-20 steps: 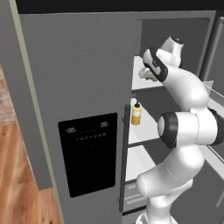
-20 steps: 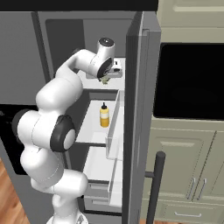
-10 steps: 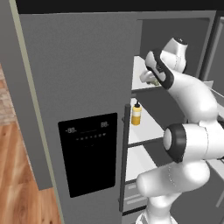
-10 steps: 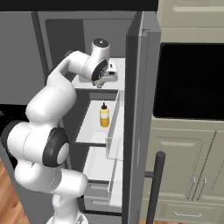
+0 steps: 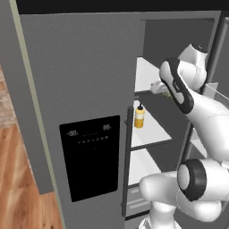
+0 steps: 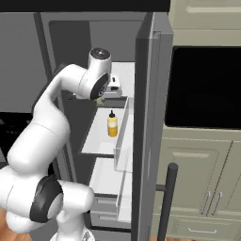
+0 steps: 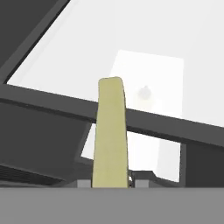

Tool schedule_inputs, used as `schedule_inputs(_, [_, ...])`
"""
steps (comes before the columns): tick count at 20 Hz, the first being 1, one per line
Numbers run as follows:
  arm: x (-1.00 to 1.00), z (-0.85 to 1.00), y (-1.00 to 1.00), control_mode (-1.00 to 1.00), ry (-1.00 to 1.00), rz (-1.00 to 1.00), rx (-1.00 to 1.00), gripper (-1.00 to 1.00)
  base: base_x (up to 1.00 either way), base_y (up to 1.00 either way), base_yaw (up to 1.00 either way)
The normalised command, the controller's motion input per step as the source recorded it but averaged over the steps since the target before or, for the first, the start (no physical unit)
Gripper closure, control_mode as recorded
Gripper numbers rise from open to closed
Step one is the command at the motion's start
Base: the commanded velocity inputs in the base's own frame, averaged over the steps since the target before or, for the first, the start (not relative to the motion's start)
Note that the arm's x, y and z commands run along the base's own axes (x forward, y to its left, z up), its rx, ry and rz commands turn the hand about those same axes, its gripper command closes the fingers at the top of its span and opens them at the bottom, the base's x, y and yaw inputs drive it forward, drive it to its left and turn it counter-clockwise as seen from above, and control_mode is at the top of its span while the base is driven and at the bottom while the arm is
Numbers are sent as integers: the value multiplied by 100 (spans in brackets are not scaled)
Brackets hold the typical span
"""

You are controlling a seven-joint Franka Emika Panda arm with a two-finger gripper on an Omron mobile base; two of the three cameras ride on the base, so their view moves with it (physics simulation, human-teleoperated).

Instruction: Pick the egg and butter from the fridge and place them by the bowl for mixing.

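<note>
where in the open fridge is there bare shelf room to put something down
The middle shelf is mostly bare white: only the yellow bottle stands near its left front, so room lies right of and behind it. The shelf below looks bare too. The top shelf is crowded at its front edge, where the gripper holds the butter; farther in it is bare.

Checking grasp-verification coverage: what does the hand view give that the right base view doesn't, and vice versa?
Hand view: the butter close up, rising from the shut end effector, with a dark shelf edge crossing behind it.
Right base view: the arm reaching into the open fridge, a yellow bottle on a shelf below the hand, and a black oven window.
Both: white fridge shelves.
</note>
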Motion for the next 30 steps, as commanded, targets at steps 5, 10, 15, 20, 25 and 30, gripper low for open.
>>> schedule_inputs(5, [-88,0,11,-100,0,-8,0,100,0,0,0])
schedule_inputs(10, [-91,-3,20,-100,-4,-13,0,100,0,0,0])
schedule_inputs(15, [-84,-14,25,-100,-1,-13,-4,100,0,0,0])
schedule_inputs(20, [-76,-28,19,-100,0,-9,-11,100,0,0,0])
schedule_inputs(25, [-41,-26,19,-100,2,-5,-7,100,0,0,0])
schedule_inputs(30, [-27,-29,9,-100,8,0,-2,100,0,0,0])
